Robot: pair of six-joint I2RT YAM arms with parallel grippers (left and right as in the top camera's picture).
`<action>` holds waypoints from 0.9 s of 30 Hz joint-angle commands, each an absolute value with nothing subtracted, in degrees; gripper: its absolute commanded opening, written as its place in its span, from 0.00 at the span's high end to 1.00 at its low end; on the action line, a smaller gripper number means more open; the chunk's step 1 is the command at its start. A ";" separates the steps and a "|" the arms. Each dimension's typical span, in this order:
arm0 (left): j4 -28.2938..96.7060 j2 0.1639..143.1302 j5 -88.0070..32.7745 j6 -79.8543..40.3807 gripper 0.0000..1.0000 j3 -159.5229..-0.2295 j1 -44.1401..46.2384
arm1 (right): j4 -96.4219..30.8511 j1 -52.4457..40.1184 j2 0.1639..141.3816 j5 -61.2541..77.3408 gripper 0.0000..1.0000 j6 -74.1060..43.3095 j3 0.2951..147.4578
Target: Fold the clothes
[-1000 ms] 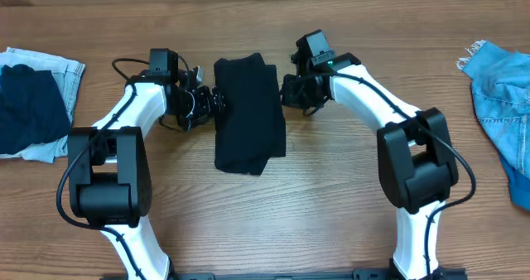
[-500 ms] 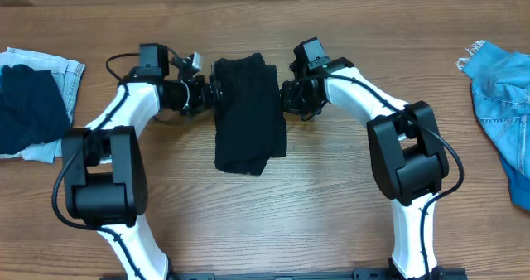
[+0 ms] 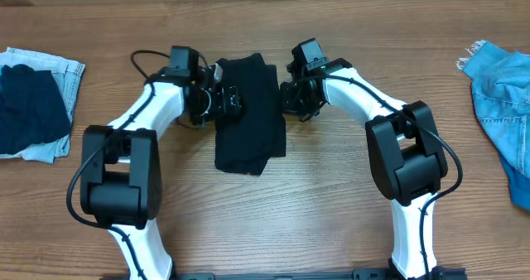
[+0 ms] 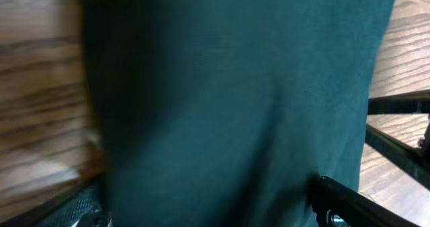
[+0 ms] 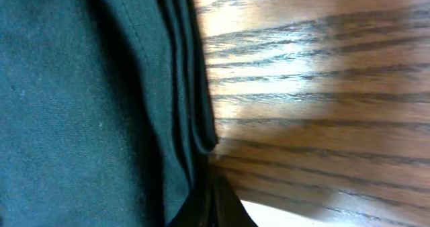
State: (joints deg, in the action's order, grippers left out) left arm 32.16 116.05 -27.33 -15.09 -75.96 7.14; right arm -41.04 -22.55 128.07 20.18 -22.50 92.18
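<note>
Folded black clothes (image 3: 248, 123) on the counter (image 3: 331, 214) toward its far edge, left jaws wide over them, right jaws closed beside them

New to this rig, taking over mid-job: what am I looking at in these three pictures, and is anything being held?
Two white-and-black robot arms work at a wooden table. The wide picture looks straight down from above; the two close-ups come from cameras on each wrist. A folded black garment lies between the arms. The left hand is over its left edge, fingers spread wide, not gripping. The right hand is shut at its right edge; whether it pinches cloth is unclear. Far left lies pale denim, far right bright blue denim.
</note>
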 commanded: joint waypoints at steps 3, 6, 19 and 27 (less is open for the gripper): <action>29.91 120.66 -30.94 -18.48 0.10 -76.66 7.86 | -41.52 -23.90 130.32 22.20 0.96 -22.26 92.07; 28.86 121.75 -33.06 -19.97 0.15 -76.66 7.86 | -41.65 -24.93 130.32 22.15 0.96 -22.11 92.07; 28.23 123.81 -37.47 -19.64 0.21 -76.60 6.57 | -41.67 -25.12 130.32 22.15 0.96 -22.06 92.07; 26.70 124.92 -38.63 -19.05 0.71 -76.62 6.52 | -43.38 -24.82 130.17 21.45 0.96 -19.00 92.44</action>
State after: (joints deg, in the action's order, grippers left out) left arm 26.92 122.30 -38.87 -20.34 -77.71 6.00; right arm -42.26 -24.43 128.33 22.35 -20.47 92.25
